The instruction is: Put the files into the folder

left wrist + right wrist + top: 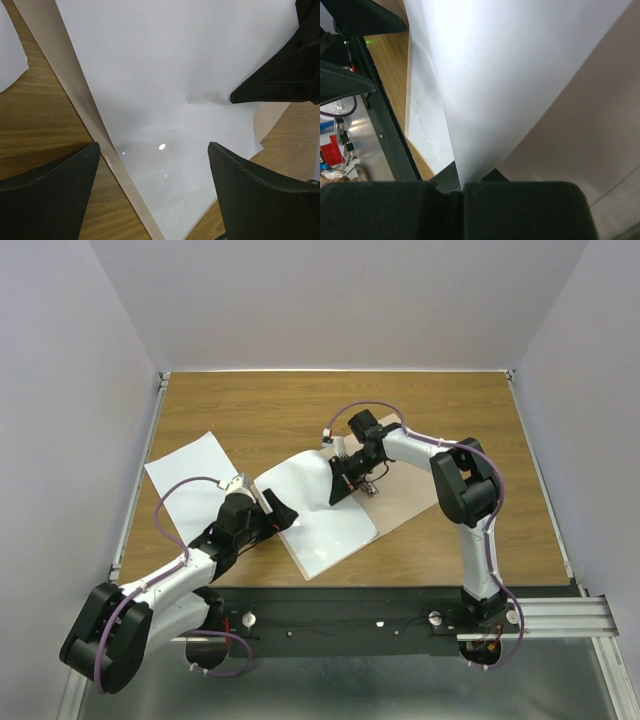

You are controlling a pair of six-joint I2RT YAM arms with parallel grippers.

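The folder [412, 502] lies open in the middle of the table, its tan leaf to the right and its glossy pale leaf [335, 535] to the left. My right gripper [347, 486] is shut on the edge of one white sheet [305, 478] and holds that edge lifted over the fold, while the rest of the sheet droops onto the pale leaf. In the right wrist view the sheet [510, 75] rises from the shut jaws [462, 187] above the tan leaf [592, 135]. My left gripper [282, 512] is open and empty, low over the folder's left edge [75, 85]. The second sheet [190, 472] lies flat at the left.
The wooden table [280, 410] is walled by white panels on three sides. A black rail [350, 605] runs along the near edge with both arm bases. The second sheet's corner shows in the left wrist view [10, 55].
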